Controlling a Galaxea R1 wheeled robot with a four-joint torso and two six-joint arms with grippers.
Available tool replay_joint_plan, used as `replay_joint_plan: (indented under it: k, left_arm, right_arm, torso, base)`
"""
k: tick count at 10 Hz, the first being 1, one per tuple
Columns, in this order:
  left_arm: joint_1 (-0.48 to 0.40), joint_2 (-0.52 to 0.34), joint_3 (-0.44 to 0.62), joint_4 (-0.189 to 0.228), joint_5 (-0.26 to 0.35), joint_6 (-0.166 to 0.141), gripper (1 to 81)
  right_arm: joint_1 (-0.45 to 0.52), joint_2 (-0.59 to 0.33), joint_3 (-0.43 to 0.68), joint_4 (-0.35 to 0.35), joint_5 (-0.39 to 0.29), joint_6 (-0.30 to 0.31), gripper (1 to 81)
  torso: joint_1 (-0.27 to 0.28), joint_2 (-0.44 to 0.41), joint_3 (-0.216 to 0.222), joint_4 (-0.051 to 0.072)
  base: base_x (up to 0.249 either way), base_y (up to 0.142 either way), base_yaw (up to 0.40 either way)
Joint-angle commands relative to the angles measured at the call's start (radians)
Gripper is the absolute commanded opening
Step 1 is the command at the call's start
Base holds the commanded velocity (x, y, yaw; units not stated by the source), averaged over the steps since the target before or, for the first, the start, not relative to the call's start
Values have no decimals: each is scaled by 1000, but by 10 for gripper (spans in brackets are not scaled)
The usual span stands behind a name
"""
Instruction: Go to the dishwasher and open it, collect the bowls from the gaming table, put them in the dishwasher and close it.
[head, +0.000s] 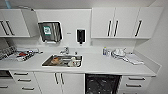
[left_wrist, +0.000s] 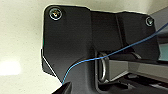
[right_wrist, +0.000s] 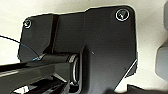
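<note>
Steel sink (head: 46, 63) holding dishes (head: 72, 62)

One sink (head: 62, 60), one tap (head: 65, 50), one dishwasher (head: 102, 83) — two wall dispensers (head: 50, 31), one bottle (head: 105, 51).

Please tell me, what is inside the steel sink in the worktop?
The sink holds several items: something orange-brown on one side and something whitish on the other. What they are I cannot tell; whatever lies beneath them is covered.
</note>
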Motion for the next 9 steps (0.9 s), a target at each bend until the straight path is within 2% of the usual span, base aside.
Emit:
replay_joint_plan:
  k: [1,4,9]
  left_arm:
    - [-40,-9,-2,1,54,7,811]
    - [-41,-9,-2,1,54,7,811]
    - [-40,-6,-2,12,52,8,811]
  right_arm:
    - [50,2,3,11,-54,-4,811]
    - [45,2,0,11,-54,-4,811]
    - [45,-2,-2,11,-54,-4,811]
  torso:
    - [0,0,0,0]
    - [0,0,0,0]
    - [0,0,0,0]
  base:
    - [0,0,196]
    - [0,0,251]
    - [0,0,346]
